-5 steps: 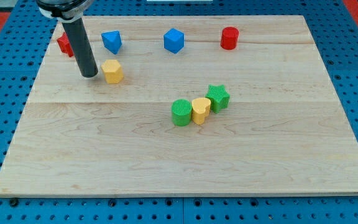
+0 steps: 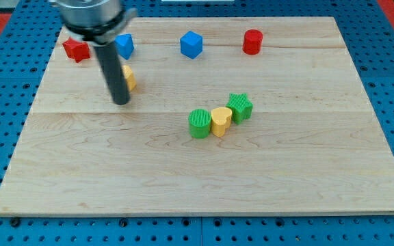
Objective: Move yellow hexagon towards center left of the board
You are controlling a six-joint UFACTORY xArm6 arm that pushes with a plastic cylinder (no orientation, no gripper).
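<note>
The yellow hexagon point(image 2: 130, 76) sits in the upper left part of the wooden board point(image 2: 204, 171), mostly hidden behind my dark rod. My tip point(image 2: 120, 102) rests on the board just below and slightly left of the hexagon, close to it. Whether they touch I cannot tell.
A red star point(image 2: 76, 50) and a blue block point(image 2: 125, 46) lie near the top left. A blue block point(image 2: 191, 44) and a red cylinder point(image 2: 252, 42) lie along the top. A green cylinder point(image 2: 199, 124), a yellow heart point(image 2: 221, 121) and a green star point(image 2: 240, 107) cluster mid-board.
My rod has moved right and down, from the hexagon's left to in front of it. The red star is now uncovered. The hexagon has hardly moved.
</note>
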